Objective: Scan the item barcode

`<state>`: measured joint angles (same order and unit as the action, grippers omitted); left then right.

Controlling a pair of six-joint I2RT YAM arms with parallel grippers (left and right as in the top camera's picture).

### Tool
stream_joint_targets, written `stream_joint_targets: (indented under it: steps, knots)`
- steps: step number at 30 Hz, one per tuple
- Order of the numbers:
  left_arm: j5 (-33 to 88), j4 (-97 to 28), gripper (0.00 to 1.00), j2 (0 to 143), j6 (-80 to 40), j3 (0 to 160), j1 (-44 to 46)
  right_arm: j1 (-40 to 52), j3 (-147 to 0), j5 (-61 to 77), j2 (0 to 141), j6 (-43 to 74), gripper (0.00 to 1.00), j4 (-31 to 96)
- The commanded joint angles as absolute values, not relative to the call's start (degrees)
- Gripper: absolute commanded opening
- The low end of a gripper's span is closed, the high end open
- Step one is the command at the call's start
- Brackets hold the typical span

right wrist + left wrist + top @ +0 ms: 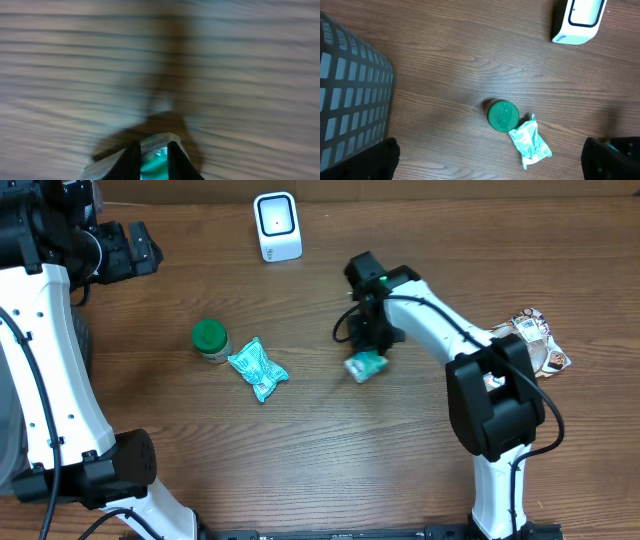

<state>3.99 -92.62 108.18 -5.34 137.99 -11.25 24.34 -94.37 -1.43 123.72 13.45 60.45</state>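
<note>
A small teal packet (363, 367) hangs just above the table's middle right, with my right gripper (369, 350) shut on its top. In the right wrist view the two dark fingers (131, 161) pinch the shiny teal packet (155, 159) close over the blurred wood. The white barcode scanner (277, 226) stands at the back centre, well to the left of and beyond the held packet. My left gripper (138, 248) is at the far back left, open and empty. Its fingertips (387, 160) show at the bottom corners of the left wrist view, and the scanner (577, 20) sits at the top right there.
A green-lidded jar (210, 340) and a second teal packet (257, 368) lie left of centre. A brown and white snack bag (536, 340) rests at the right edge. A dark mesh basket (350, 90) stands at the left of the left wrist view.
</note>
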Motion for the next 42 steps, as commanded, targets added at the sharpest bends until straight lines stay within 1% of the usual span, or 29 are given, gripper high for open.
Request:
stream_joint_targets:
  steps: [1, 9, 16, 22, 27, 31, 33, 42]
  knots:
    - [3.64, -92.55, 1.00, 108.01, -4.25, 138.04, -10.85, 21.82, -94.15, -6.35, 123.98, 19.42, 0.13, 63.55]
    - [3.64, -92.55, 0.99, 108.01, -4.25, 138.06, -10.85, 21.15, -94.43, -0.78, 123.98, 19.07, 0.15, 73.54]
    - [3.64, -92.55, 1.00, 108.01, -4.25, 138.06, -10.85, 21.12, -102.80, -0.34, 122.63, 17.54, 0.11, 80.51]
    - [3.64, -92.58, 0.99, 108.01, -4.25, 138.06, -10.85, 21.15, -110.32, -0.34, 115.28, 17.69, 0.08, 85.56]
    - [3.64, -92.55, 1.00, 108.01, -4.25, 138.06, -10.85, 20.73, -110.32, -1.02, 106.91, 19.31, 0.08, 88.90]
    - [3.64, -92.55, 0.99, 108.01, -4.25, 138.04, -10.85, 20.10, -110.26, -2.90, 104.51, 21.76, 0.08, 94.30]
    - [3.64, -92.55, 1.00, 108.01, -4.25, 138.06, -10.85, 20.05, -109.06, -2.92, 104.53, 22.65, 0.09, 95.26]
    - [3.64, -92.55, 0.99, 108.01, -4.25, 138.04, -10.85, 20.08, -85.78, -2.68, 104.57, 28.80, 0.08, 86.43]
